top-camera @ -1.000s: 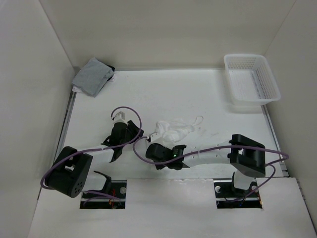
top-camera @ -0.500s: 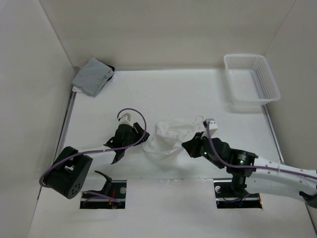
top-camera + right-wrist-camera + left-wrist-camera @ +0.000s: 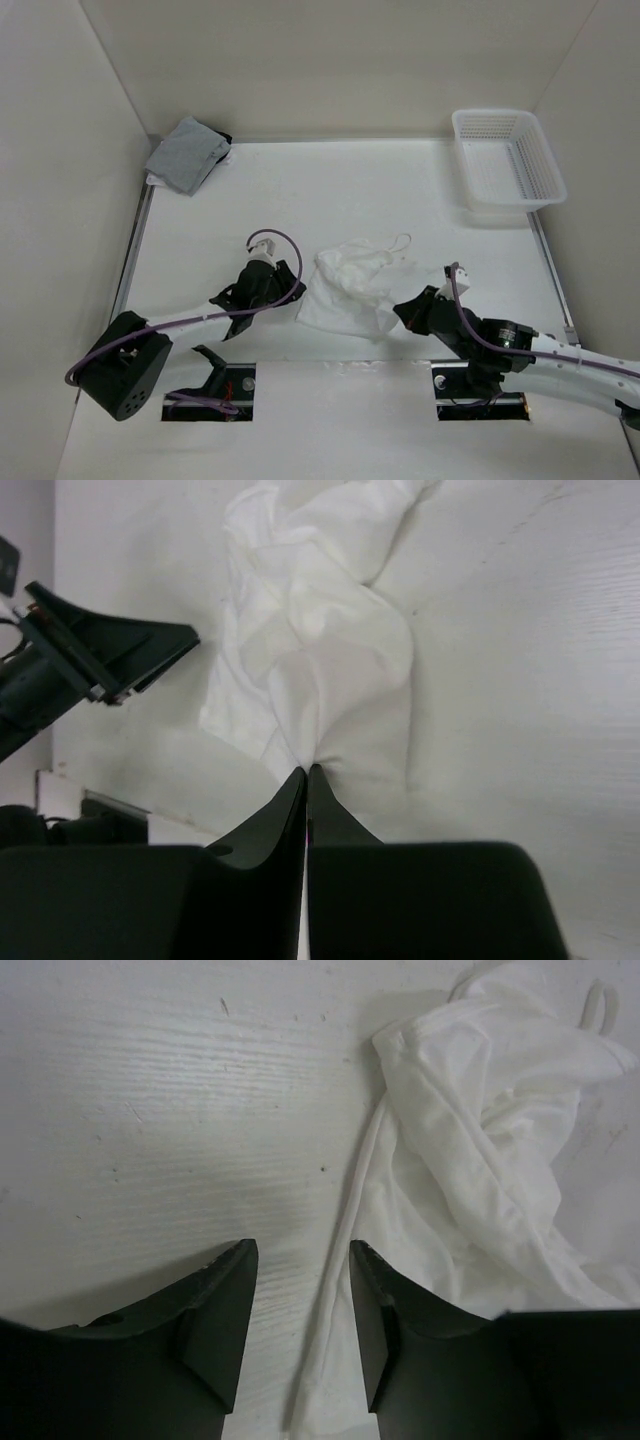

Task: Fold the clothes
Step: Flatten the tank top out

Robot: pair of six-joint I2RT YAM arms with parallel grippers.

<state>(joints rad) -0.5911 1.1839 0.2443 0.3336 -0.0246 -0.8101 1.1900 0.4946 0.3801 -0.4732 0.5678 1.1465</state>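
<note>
camisole (image 3: 345, 290) 1 | grey garment (image 3: 187, 152) 1 | basket (image 3: 503, 212) 1 | pincers 2: left pincer (image 3: 302, 1250), right pincer (image 3: 305, 773)

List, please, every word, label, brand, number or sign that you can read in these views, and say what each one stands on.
There are none: no view shows any readable text.
The white camisole, grey folded garment, white basket, table, left gripper and right gripper show no visible print, tag or label.

near edge of the camisole (image 3: 470, 1160) hidden behind the left fingers (image 3: 372, 1330), right arm (image 3: 560, 355) cut off at right edge
</note>
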